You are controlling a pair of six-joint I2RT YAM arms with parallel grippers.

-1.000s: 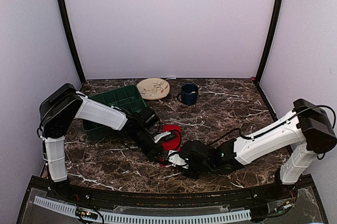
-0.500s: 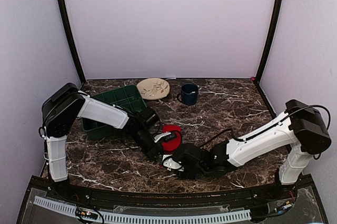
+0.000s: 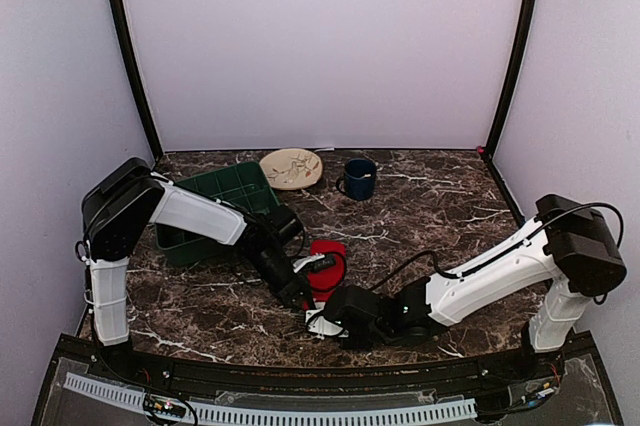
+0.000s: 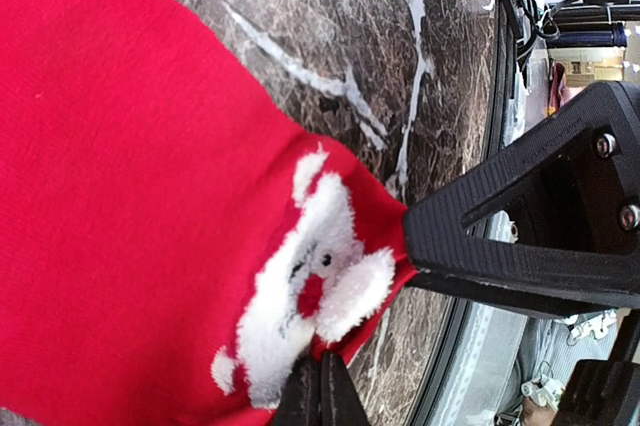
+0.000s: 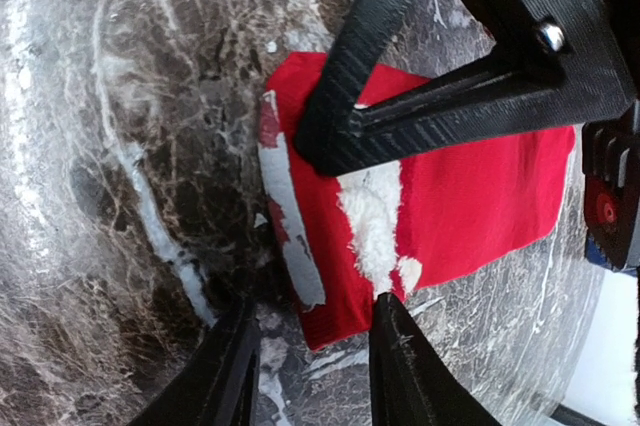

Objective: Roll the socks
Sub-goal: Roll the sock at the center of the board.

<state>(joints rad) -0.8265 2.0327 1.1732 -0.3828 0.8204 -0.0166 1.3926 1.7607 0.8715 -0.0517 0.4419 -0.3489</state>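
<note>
A flat red sock point(image 3: 327, 258) lies on the marble near the middle front; I cannot tell whether a second sock lies under it. Its near end carries a fluffy white Santa face point(image 4: 310, 276) and a pale trim strip point(image 5: 285, 216). My left gripper point(image 3: 302, 296) point(image 4: 320, 391) is shut, its tips pressed against the sock's edge by the Santa face. My right gripper point(image 3: 318, 318) point(image 5: 315, 304) is open and straddles the sock's near corner. One of its fingertips point(image 5: 385, 306) touches the white fluff, and the other stands on bare marble.
A green bin point(image 3: 215, 201) stands behind the left arm. A cream plate point(image 3: 291, 168) and a dark blue mug point(image 3: 359, 178) sit at the back. The table's front edge runs close in front of both grippers.
The right arm has moved only a little, its gripper staying at the sock's near end beside the left gripper. The left arm and the sock have hardly moved.
</note>
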